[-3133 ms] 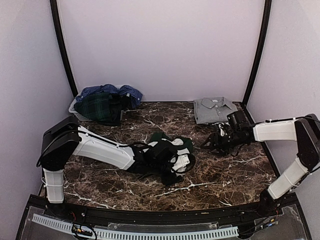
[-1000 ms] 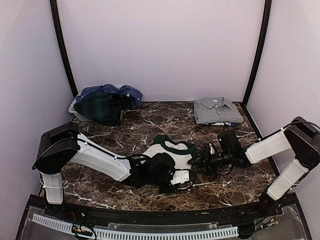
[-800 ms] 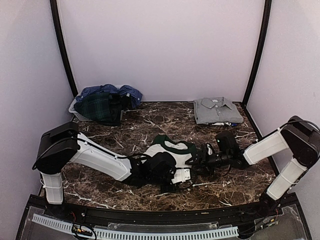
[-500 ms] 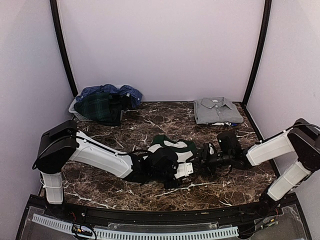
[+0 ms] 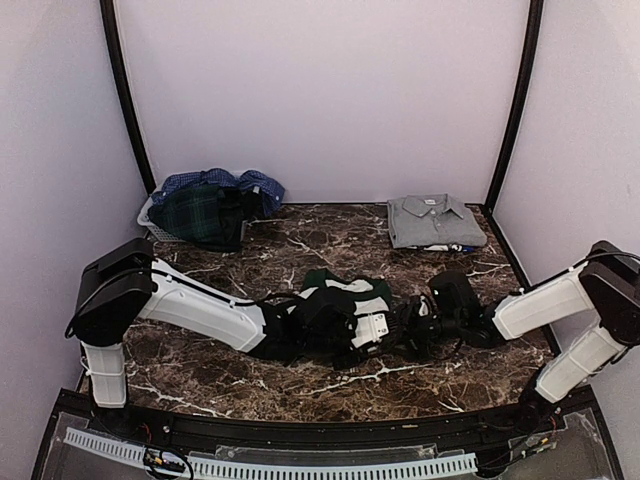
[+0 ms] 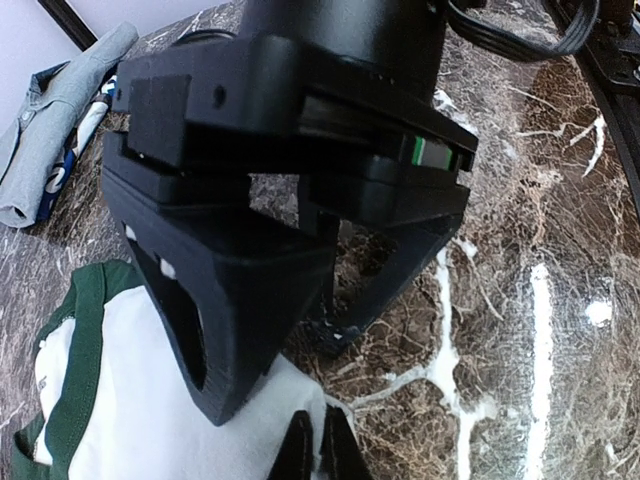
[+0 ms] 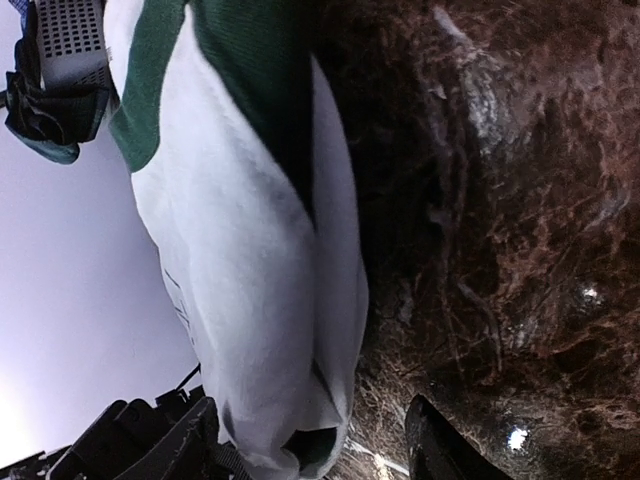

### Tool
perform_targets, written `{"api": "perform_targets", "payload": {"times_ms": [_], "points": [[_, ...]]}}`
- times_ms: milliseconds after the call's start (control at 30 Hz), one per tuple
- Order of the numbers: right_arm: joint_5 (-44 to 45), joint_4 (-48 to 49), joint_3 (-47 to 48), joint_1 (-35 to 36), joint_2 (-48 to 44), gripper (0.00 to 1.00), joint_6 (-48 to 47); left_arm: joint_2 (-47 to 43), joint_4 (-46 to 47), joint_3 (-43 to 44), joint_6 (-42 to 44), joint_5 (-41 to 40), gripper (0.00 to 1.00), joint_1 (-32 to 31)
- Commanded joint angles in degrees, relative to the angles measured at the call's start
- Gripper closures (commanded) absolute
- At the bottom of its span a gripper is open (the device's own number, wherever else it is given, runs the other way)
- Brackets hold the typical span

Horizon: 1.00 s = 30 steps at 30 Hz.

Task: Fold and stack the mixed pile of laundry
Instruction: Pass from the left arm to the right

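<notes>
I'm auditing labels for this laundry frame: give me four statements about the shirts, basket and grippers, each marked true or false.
1. The grey shirt lies folded at the far right of the table. True.
2. The white tee sits in the basket. False: it lies mid-table, and the basket holds the tartan shirt and the blue checked shirt.
3. The left gripper is shut on the white tee. True.
4. The right gripper clamps the grey shirt. False: its jaws stand open beside the tee.

Brown marble table [image 5: 300,232]; pale lilac walls [image 5: 320,100]
</notes>
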Motion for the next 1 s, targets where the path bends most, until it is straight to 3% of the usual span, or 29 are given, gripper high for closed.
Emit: {"api": "perform_targets", "payload": {"times_ms": [0, 167, 400, 767, 967], "points": [[7.1, 4.8, 0.1, 1.5, 0.2, 0.39, 5.0, -3.8, 2.9, 1.5, -1.2, -0.3, 1.0, 0.3], [7.6, 14.0, 0.2, 1.7, 7.2, 0.4, 8.5, -3.9, 3.8, 1.5, -1.8, -0.1, 1.0, 0.3], [9.6, 28.3, -0.5, 2.9, 16.2, 0.48, 14.1, -4.0, 4.9, 2.3, -2.6, 0.0, 1.0, 0.6], [17.7, 21.4, 4.1, 2.2, 17.4, 0.59, 12.6, -4.6, 5.2, 1.6, -2.4, 1.3, 1.0, 0.7], [18.3, 19.3, 6.2, 0.1, 18.5, 0.78, 9.2, -4.8, 3.8, 1.0, -0.2, 1.3, 1.0, 0.7]]}}
